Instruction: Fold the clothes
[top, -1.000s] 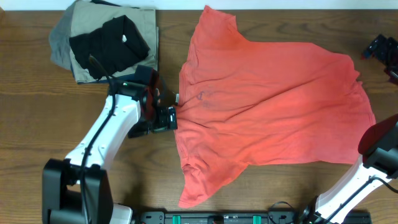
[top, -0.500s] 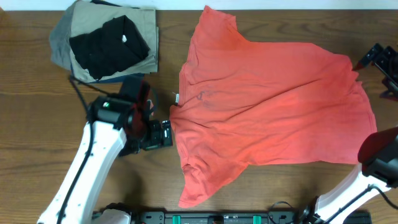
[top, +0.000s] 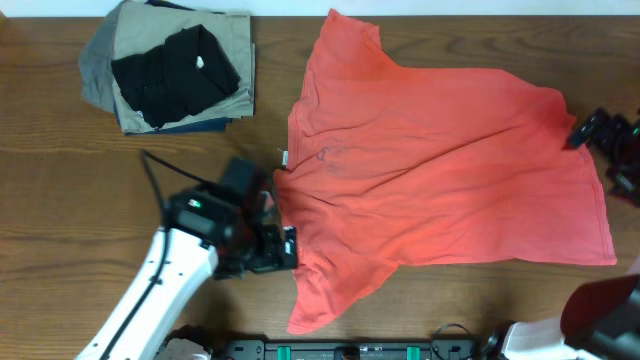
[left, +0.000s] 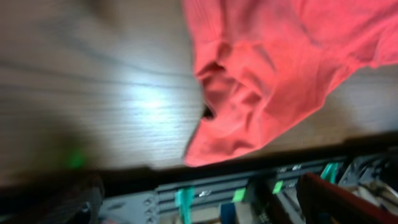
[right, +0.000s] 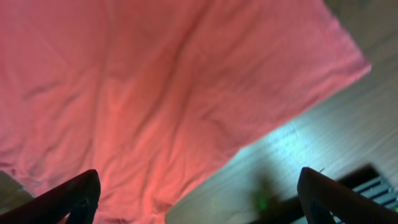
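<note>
**Shirt spread flat, both arms at its edges**

I see the coral-red T-shirt (top: 440, 170) lying open and sideways across the middle and right part of the bench (top: 60, 200). Its collar faces the left edge and its hem the right edge. One sleeve reaches to the far edge. The other sleeve (left: 249, 106) points to the near edge, and its end is bunched and wrinkled. A small white neck tag (top: 285, 158) shows at the collar.

My left end effector (top: 285, 248) sits just beside the shirt's left border, below the collar and next to the near sleeve. The overhead view does not settle whether it touches the cloth. The left wrist picture is blurred but shows the two fingers spread wide apart.

My right end effector (top: 590, 130) hangs over the hem corner nearest the far right of the bench. In its wrist view the two fingers (right: 74, 196) stand wide apart with nothing between them, shirt fabric and bare wood below.

A stack of folded garments (top: 170, 75), black on top of khaki, rests in the far left corner, well apart from the shirt.
</note>
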